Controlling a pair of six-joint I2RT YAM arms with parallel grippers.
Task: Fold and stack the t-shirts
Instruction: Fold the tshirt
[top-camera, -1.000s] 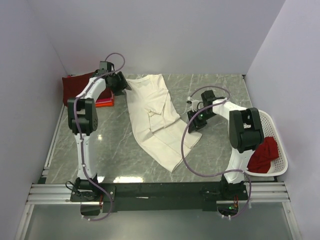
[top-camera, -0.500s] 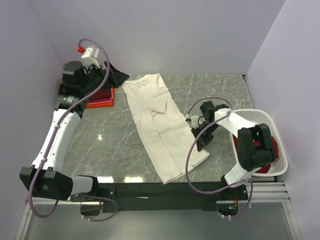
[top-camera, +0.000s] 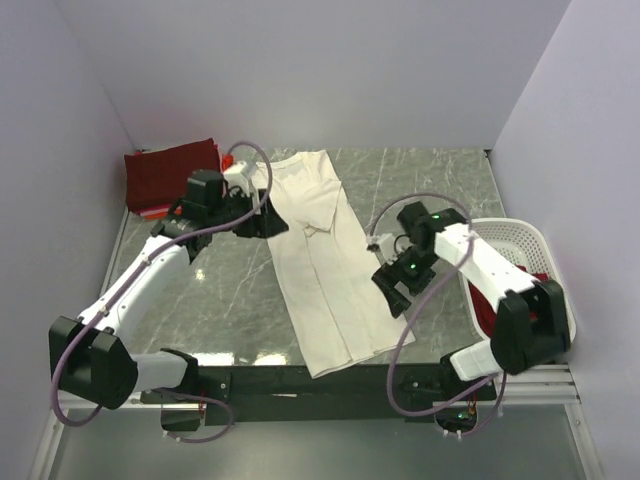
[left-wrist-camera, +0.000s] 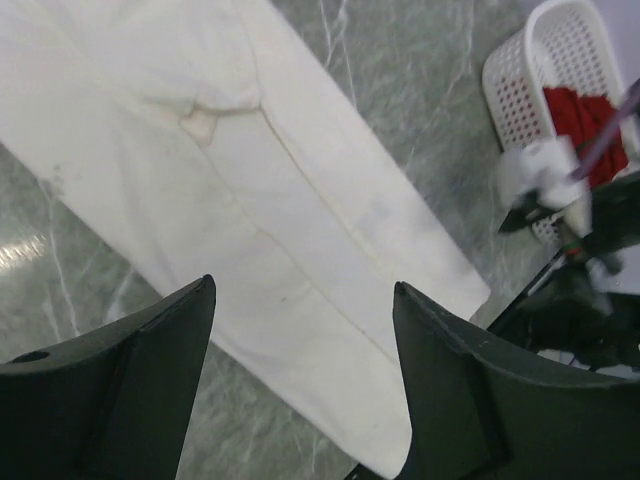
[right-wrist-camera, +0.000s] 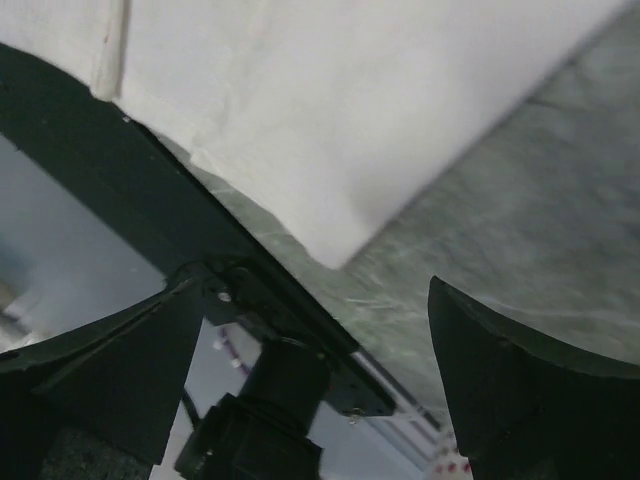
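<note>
Cream-white t-shirt (top-camera: 325, 265) lies lengthwise down the middle of the bench (top-camera: 220, 290), collar end at the back and hem at the near edge. Half a second ago it ran more slantwise, with its lower right corner farther out to the right. It now lies straighter, and the hem reaches the black rail (top-camera: 300, 382) at the front.

The left gripper (left-wrist-camera: 300, 290) was up over the back left corner then. It has since swung in and hangs over the shirt's left side near the sleeve, fingers (left-wrist-camera: 130, 390) spread wide with nothing between them, only flat cloth below. The right gripper (right-wrist-camera: 310, 330) has moved a little toward the front and sits by the shirt's lower right corner. Its fingers (right-wrist-camera: 530, 390) are also wide apart and hold nothing. The corner of the cloth and the bench edge show beneath them.

With the left arm gone from the corner, the maroon t-shirt (top-camera: 170, 175) at the back left is uncovered, well apart from the white one. At the right edge stands the white lattice basket (top-camera: 515, 238) with a red t-shirt (left-wrist-camera: 585, 110) in it. The right arm's upper link crosses over the basket and hides much of it from above.
</note>
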